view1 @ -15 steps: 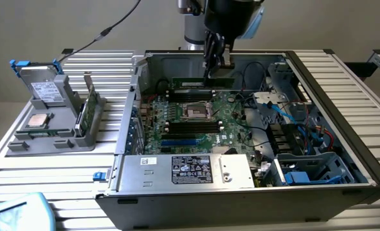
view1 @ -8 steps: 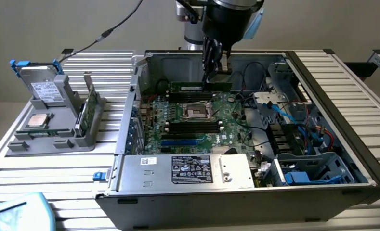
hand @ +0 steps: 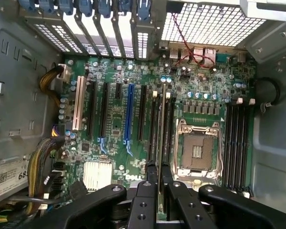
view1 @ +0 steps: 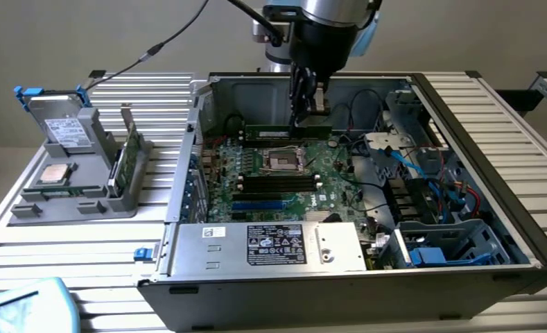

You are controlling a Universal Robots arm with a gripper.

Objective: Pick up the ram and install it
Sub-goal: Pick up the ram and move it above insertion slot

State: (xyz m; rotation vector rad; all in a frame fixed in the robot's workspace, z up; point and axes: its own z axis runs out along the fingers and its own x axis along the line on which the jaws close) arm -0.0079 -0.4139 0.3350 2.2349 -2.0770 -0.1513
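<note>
dark green ram (view1: 273, 132), pinched edge-down in the gripper (view1: 308, 119) narrowed onto it, hangs over the motherboard's (view1: 333, 173) far edge in the exterior view, likely to align with a slot (hand: 170, 129).

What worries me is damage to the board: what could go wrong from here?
The long dark green memory stick, gripped in the jaws, hangs over narrow black memory slots; slightly off line, it might land between them. The open silver processor socket sits right beside them, so a slip could strike it.
</note>
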